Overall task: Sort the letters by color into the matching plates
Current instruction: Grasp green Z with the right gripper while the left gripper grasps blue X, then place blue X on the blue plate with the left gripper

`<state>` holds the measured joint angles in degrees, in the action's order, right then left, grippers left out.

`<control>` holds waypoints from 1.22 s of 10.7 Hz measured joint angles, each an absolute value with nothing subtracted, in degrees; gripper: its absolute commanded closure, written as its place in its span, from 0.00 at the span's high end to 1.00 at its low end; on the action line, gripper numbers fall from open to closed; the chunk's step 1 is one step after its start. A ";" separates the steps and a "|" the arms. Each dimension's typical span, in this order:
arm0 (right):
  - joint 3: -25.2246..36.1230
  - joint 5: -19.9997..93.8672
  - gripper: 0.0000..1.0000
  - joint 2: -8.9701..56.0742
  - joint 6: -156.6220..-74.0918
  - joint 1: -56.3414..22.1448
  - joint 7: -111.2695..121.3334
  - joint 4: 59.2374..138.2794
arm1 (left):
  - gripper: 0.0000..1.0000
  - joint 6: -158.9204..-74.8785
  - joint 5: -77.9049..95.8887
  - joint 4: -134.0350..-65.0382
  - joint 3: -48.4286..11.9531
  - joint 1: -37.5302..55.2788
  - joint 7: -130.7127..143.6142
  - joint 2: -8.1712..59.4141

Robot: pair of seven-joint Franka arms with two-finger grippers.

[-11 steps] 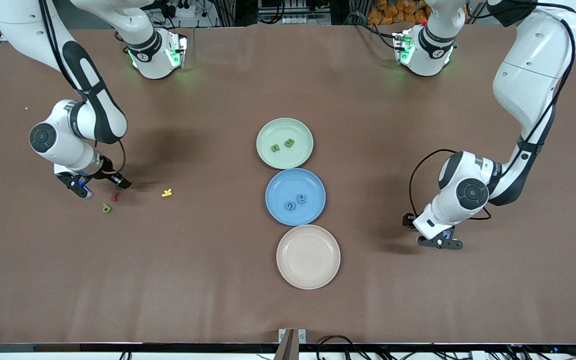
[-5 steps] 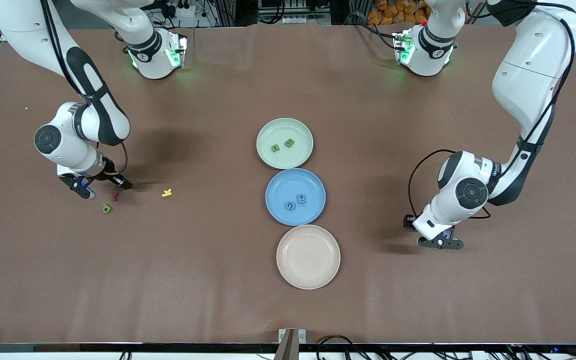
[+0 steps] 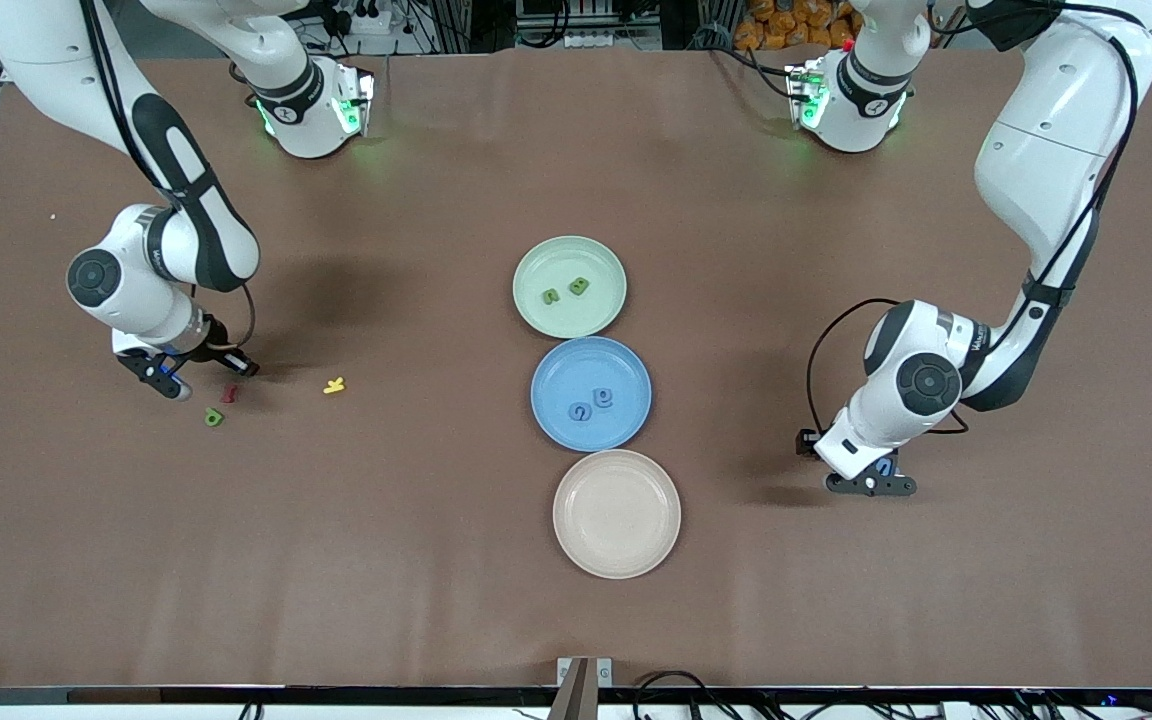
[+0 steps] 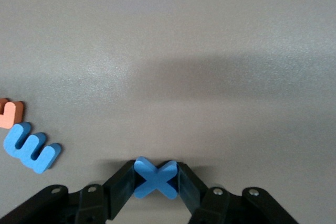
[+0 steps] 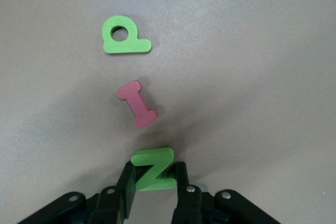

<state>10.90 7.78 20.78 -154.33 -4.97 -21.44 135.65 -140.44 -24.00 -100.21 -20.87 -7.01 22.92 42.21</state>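
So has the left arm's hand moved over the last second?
Yes. The left hand, shut on the blue X letter, has slid a little toward the beige plate, whose position is unchanged in the front view.

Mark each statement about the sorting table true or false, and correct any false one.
1. The left gripper holds a blue X. True.
2. The right gripper holds a red letter. False: it holds a green Z; the red I lies on the table.
3. The green plate holds two green letters. True.
4. The beige plate holds two letters. False: it holds none.
5. The blue plate lies between the green and beige plates. True.
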 measured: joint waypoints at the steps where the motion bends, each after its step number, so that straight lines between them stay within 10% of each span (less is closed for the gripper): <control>1: 10.90 7.78 0.00 20.78 -154.35 -4.97 -20.31 135.64 | 0.00 -140.43 -24.00 -100.21 -20.87 -7.00 23.13 42.16; 13: 10.99 8.41 0.00 20.18 -131.94 -5.26 -18.23 122.48 | 0.00 -137.08 -24.00 -97.15 -22.79 1.00 42.51 39.85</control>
<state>10.99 8.41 20.18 -131.94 -5.26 -18.23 122.48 -137.08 -24.00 -97.15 -22.79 1.00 42.51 39.85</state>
